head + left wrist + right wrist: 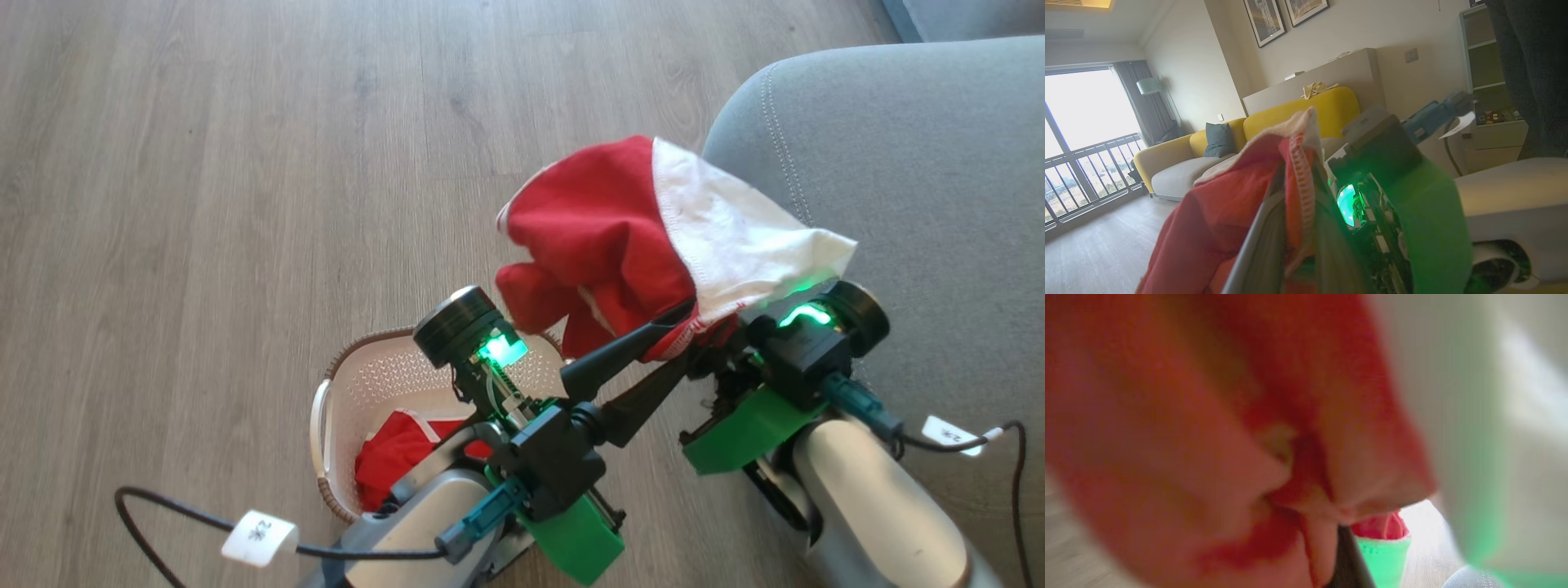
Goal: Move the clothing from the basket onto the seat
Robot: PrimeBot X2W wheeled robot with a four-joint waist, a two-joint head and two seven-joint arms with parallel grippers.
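We are seeing open floor (204,163) from nine to twelve o'clock and bare seat (939,163) at two. Our left arm (424,506) is crossing the basket (367,376) mouth; the garment (604,237) is hanging between basket and seat.

Home living room. Yellow sofa (1290,118) with a cushion (1218,139), framed pictures (1264,18) on the wall, lamp (1148,85) beside curtains (1137,102), big window (1081,106) with a balcony railing (1086,163), wood-look floor (204,163), shelf (1486,61). Laundry basket (384,371) stands on the floor.
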